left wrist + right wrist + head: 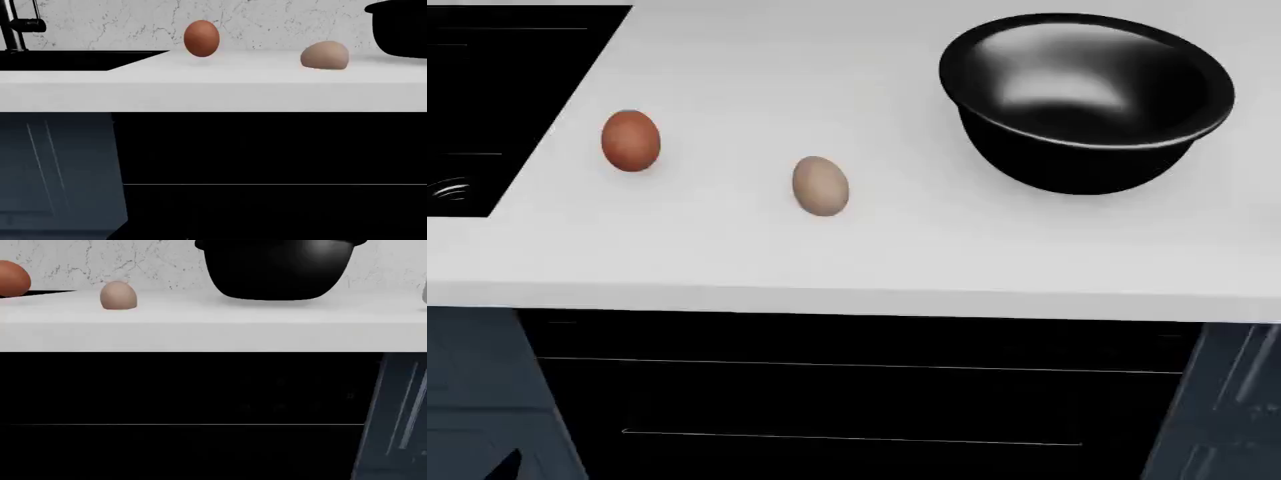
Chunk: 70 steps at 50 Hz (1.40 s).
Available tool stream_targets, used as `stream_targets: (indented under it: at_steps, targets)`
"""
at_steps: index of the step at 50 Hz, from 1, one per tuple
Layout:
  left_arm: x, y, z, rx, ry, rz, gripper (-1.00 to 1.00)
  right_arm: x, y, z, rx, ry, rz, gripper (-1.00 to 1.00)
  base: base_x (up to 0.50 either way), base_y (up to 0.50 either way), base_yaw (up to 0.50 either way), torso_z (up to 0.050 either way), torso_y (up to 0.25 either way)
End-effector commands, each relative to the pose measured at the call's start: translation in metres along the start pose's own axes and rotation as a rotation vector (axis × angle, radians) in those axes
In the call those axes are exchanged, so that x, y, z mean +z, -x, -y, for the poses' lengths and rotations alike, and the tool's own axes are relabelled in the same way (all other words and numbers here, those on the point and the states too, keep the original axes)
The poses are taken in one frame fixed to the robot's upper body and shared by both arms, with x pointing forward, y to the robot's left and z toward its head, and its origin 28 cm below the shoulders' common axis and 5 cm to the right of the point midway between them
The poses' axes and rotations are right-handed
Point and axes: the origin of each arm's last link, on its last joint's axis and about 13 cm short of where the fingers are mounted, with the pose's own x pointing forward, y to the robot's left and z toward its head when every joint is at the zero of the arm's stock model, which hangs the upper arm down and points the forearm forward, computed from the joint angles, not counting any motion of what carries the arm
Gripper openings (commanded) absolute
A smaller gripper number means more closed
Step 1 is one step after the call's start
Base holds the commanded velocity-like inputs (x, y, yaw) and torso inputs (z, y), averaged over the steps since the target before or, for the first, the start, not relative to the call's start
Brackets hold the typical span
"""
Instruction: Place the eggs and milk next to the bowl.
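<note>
Two eggs lie on the white counter [868, 255]. The reddish-brown egg [630, 140] is nearest the sink, and it also shows in the left wrist view as the reddish-brown egg [201, 38]. To its right lies the pale tan egg [819, 185], seen too as the tan egg [324, 55] and the tan egg [118, 295]. At the counter's far right stands the large glossy black bowl [1086, 98], well apart from both eggs; the right wrist view faces the bowl [277, 267]. Only a sliver of the milk shows, at the right edge of the right wrist view. Neither gripper shows in any view; both wrist cameras look at the counter front from just above its edge.
A black sink [494, 100] is set into the counter at the left, with a dark faucet [17, 25] behind it. Below the counter edge is a black oven front [854, 400] with a thin handle line. Grey cabinet panels [397, 415] flank it.
</note>
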Motion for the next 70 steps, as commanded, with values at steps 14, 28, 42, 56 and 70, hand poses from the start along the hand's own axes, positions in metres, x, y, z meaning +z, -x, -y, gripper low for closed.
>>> stream_targets:
  at_steps: [14, 28, 42, 56, 70]
  targets:
    - [0.006, 0.003, 0.003, 0.001, 0.003, 0.008, 1.00, -0.002, 0.002, -0.002, -0.004, 0.008, -0.013, 1.00, 0.00, 0.00, 0.00, 0.000, 0.000]
    - [0.006, 0.003, 0.003, 0.001, 0.003, 0.008, 1.00, -0.002, 0.002, -0.002, -0.004, 0.008, -0.013, 1.00, 0.00, 0.00, 0.00, 0.000, 0.000]
    - [0.005, 0.004, 0.002, 0.000, 0.000, -0.018, 1.00, -0.003, 0.002, -0.003, 0.001, 0.017, -0.014, 1.00, 0.00, 0.00, 0.00, 0.000, 0.000]
    - [0.009, 0.006, 0.003, -0.029, -0.021, 0.006, 1.00, 0.001, 0.002, -0.002, 0.002, 0.021, -0.006, 1.00, 0.00, 0.00, 0.00, 0.046, 0.000]
    - [0.013, 0.005, 0.002, -0.026, -0.019, 0.019, 1.00, 0.004, 0.002, -0.002, 0.003, 0.026, 0.000, 1.00, 0.00, 0.00, 0.00, 0.050, 0.000]
